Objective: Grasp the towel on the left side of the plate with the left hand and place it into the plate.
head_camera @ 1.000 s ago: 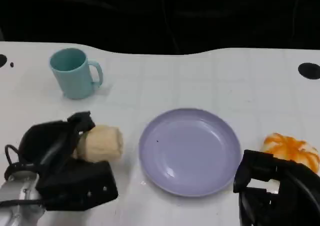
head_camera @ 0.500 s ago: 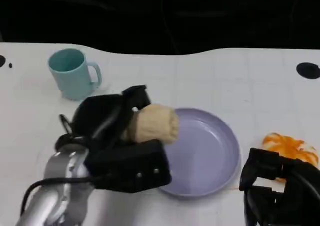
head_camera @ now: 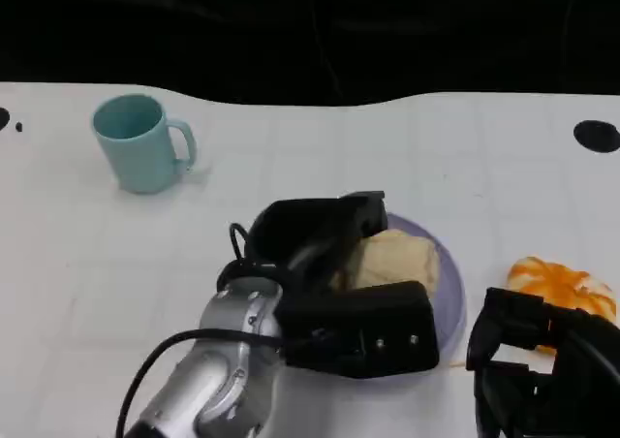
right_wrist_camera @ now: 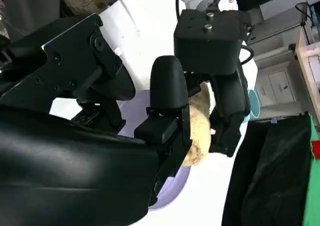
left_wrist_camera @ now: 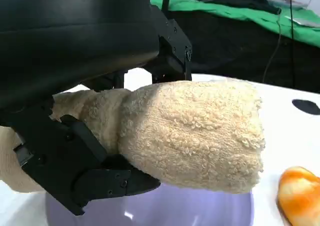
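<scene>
Table: towel apparently over plate.

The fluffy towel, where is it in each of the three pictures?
Head view: the towel sits right of center, held by the left hand over the plate.
Left wrist view: the towel fills the middle, with the fingers around it.
Right wrist view: the towel peeks out near the center between black fingers.
Shared landmark: the purple plate, under the towel each time.
</scene>
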